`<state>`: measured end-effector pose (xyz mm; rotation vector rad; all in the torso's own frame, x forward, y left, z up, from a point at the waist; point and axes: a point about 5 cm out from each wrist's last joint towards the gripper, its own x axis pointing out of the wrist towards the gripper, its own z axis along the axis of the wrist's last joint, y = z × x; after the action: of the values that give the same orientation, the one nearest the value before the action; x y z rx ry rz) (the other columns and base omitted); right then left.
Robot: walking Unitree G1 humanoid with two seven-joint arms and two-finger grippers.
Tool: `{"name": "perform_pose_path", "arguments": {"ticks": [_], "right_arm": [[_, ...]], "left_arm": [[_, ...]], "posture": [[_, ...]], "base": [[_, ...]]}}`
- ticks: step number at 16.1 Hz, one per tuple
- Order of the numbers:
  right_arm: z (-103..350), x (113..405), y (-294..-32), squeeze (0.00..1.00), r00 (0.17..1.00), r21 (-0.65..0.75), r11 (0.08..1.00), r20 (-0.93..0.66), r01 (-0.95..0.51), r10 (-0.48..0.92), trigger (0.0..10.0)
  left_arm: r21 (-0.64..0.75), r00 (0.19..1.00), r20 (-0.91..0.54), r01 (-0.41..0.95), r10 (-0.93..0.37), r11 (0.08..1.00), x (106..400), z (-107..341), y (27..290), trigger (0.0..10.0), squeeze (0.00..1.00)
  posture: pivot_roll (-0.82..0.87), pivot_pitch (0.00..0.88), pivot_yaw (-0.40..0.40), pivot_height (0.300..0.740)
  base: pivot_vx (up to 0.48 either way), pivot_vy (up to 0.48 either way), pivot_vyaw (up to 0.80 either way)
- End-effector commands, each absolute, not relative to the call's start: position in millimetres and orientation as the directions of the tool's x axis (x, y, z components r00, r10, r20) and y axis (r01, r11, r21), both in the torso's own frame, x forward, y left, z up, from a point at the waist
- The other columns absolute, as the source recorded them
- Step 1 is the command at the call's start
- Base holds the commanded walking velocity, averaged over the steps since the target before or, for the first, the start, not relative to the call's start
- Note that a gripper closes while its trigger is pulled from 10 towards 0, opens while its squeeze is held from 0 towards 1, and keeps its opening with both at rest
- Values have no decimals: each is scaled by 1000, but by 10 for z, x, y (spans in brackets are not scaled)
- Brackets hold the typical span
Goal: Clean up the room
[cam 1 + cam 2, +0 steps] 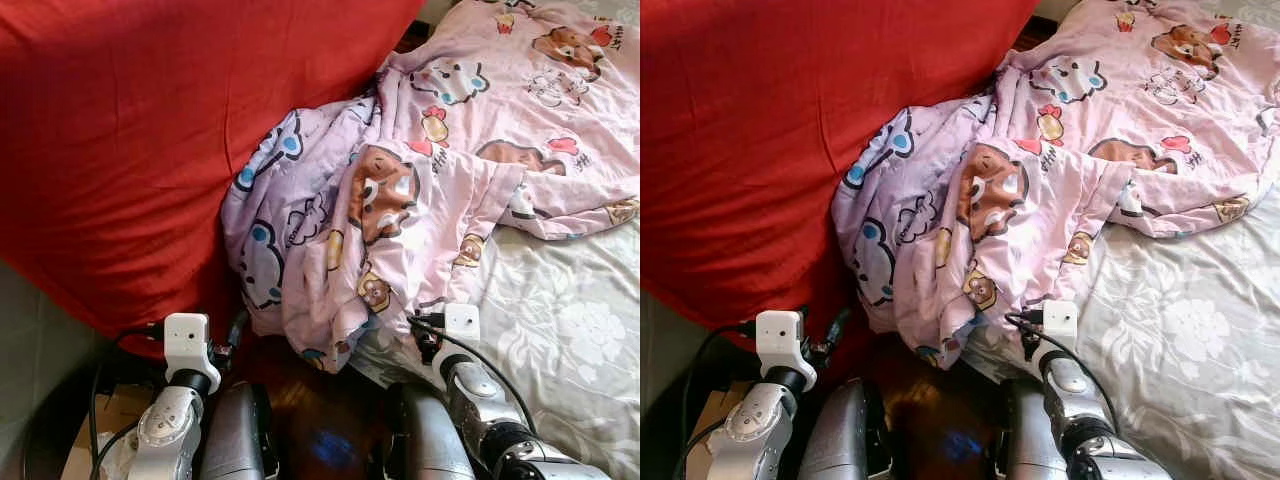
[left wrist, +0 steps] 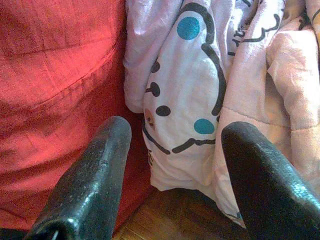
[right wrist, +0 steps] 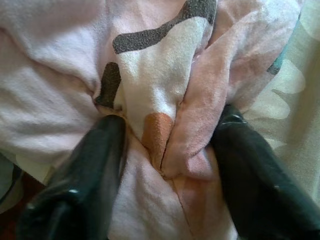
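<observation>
A big red cover (image 1: 130,150) filled the robot's left side, draped down almost to the dark wooden floor (image 1: 320,420). To the right lay a bed with a pale grey flowered sheet (image 1: 570,330). A pink quilt (image 1: 400,190) printed with cartoon bears and other animals was spread over the far part of the bed, and its bunched lower end hung off the bed's edge, pressed against the red cover and reaching down toward the floor.

The right arm reached forward to the hanging part of the quilt at the edge of the sheet. In the right wrist view, the right gripper (image 3: 167,165) had its two black fingers spread, one on each side of a raised fold of the pink quilt, with the cloth bulging between them; whether the fingers actually squeezed the fold could not be told.

The left arm was higher and to the left, near the bottom of the red cover. The left gripper (image 2: 175,165) was spread wide and held nothing, pointing at the seam where the hanging quilt met the red cover.
</observation>
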<state>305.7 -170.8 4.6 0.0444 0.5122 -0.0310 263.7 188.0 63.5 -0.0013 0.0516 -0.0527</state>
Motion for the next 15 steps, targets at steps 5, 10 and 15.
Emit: {"name": "perform_pose_path", "arguments": {"ticks": [5, 10, 15], "right_arm": [[-86, 2944, -1657, 0, 832, 35, 999, -554, 11, 11, 0], [-30, 3002, -1623, 0, 846, 42, 999, -533, -1, 24, 0], [39, 3059, -1627, 0, 870, 55, 998, -493, 6, 22, 0]], "left_arm": [[-11, 996, -77, 33, -34, 999, 2635, 584, 1876, 10000, 0], [-18, 996, -81, 23, -24, 1000, 2724, 564, 1880, 10000, 0], [-13, 993, -116, -2, 0, 1000, 2807, 458, 1908, 10000, 0]], "posture": [[14, 232, -5, 595], [6, 194, -16, 595], [-20, 138, -18, 595]], "base": [[0, 0, 0], [0, 0, 0], [0, 0, 0]]}}
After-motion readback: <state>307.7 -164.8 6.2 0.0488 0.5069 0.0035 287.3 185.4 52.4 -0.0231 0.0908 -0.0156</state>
